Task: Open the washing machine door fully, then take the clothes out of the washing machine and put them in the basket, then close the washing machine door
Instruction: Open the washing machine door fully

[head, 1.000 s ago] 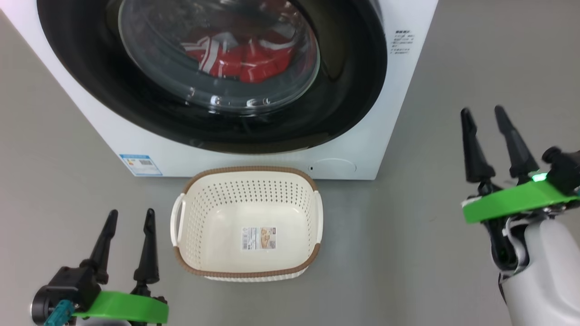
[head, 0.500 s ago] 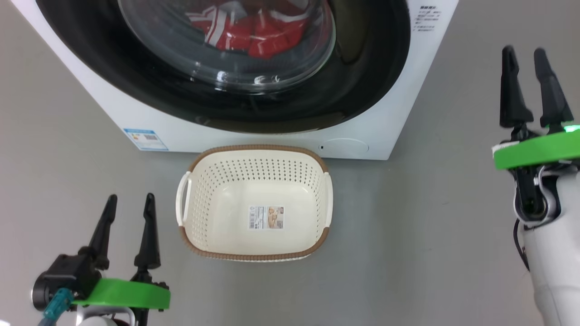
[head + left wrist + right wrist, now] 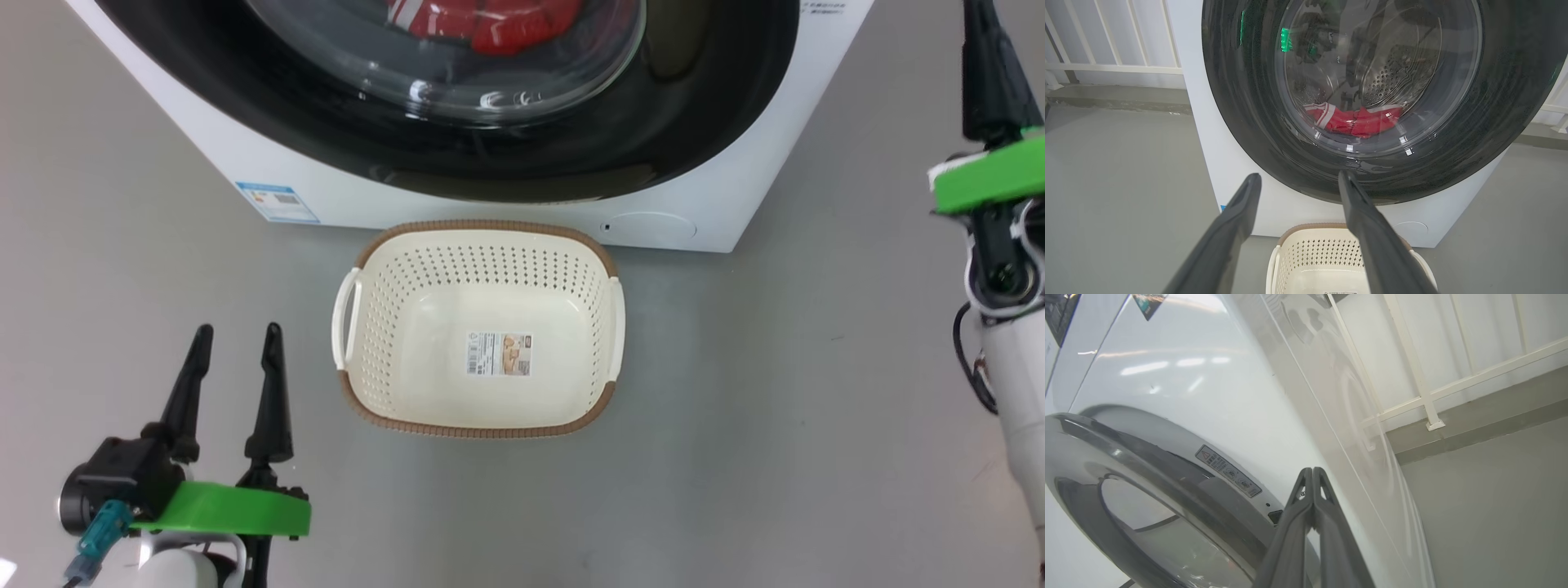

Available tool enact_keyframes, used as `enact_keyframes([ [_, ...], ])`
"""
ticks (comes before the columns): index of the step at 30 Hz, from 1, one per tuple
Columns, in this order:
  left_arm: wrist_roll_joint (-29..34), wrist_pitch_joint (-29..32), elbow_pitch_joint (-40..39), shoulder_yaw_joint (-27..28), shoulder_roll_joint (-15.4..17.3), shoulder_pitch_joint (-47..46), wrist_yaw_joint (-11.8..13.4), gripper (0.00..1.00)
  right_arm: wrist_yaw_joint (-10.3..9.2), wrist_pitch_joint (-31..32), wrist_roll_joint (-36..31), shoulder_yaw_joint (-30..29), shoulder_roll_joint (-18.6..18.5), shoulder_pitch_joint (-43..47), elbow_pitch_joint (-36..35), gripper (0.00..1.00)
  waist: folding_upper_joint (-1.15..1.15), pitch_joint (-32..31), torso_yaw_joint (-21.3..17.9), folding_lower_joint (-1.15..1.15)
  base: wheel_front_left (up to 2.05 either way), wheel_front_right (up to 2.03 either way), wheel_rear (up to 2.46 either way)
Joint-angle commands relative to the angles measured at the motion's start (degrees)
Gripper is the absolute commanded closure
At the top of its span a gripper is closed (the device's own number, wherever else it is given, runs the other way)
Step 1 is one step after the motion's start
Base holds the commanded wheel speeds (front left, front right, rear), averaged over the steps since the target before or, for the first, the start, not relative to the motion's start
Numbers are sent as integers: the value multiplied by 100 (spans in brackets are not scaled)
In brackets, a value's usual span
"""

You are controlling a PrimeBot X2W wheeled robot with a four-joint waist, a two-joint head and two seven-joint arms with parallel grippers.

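Observation:
The white washing machine (image 3: pixel 367 204) stands across the top of the head view, its black-rimmed washing machine door (image 3: pixel 694 122) shut. Red clothes (image 3: pixel 498 20) with white stripes lie behind the glass, also the clothes (image 3: pixel 1359 122) in the left wrist view. The cream basket (image 3: pixel 490 226) sits empty on the floor before the machine. My left gripper (image 3: pixel 237 331) hangs open at the lower left, apart from the basket. My right gripper (image 3: pixel 984 33) is raised beside the machine's right front corner. Its fingers, pressed shut on nothing (image 3: pixel 1312 470), are near the door's rim (image 3: pixel 1167 486).
Grey floor spreads on both sides of the basket. A white railing (image 3: pixel 1425 400) runs behind the machine along a low kerb. A small blue label (image 3: pixel 277 202) and a round cover (image 3: pixel 649 226) mark the machine's lower front.
The right gripper has shut and moved level along the machine's right side. The head camera has shifted, so machine and basket sit higher in the picture. The left gripper has moved slightly.

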Motion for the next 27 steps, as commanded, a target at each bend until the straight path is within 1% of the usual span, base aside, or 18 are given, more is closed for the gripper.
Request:
enact_keyframes([
  [1,-10,-46,-167,157,102,-189,-8,0,9,96,232,135,-42,-172,-87,100,0,90,54,0,0,0,0],
  [3,-20,-46,-161,127,100,-221,-9,0,9,191,361,243,-171,-330,-36,100,0,138,83,0,0,0,0],
  [4,-33,-46,-149,115,99,-235,-9,0,9,273,503,275,-192,-408,-16,100,0,160,96,0,0,0,0],
  [5,-33,-46,-149,115,99,-235,-9,0,9,273,503,275,-192,-408,-16,100,0,160,96,0,0,0,0],
  [6,-51,-46,-136,115,98,-247,-10,0,9,383,693,291,-197,-489,-4,100,0,181,104,0,0,0,0],
  [12,-85,-46,-74,112,95,-293,-11,0,9,1475,1970,334,-295,-879,144,100,0,275,151,0,0,0,0],
  [16,-130,-46,-38,89,94,-328,-12,0,9,2121,2526,388,-418,-1030,264,100,0,310,194,0,0,0,0],
  [22,-208,-46,-3,65,93,-365,-4,0,9,2886,3123,497,-513,-1215,279,100,0,377,231,0,0,0,0],
  [27,-251,-46,12,43,92,-419,6,0,9,3304,3336,611,-582,-1431,332,100,0,468,272,0,0,0,0],
])
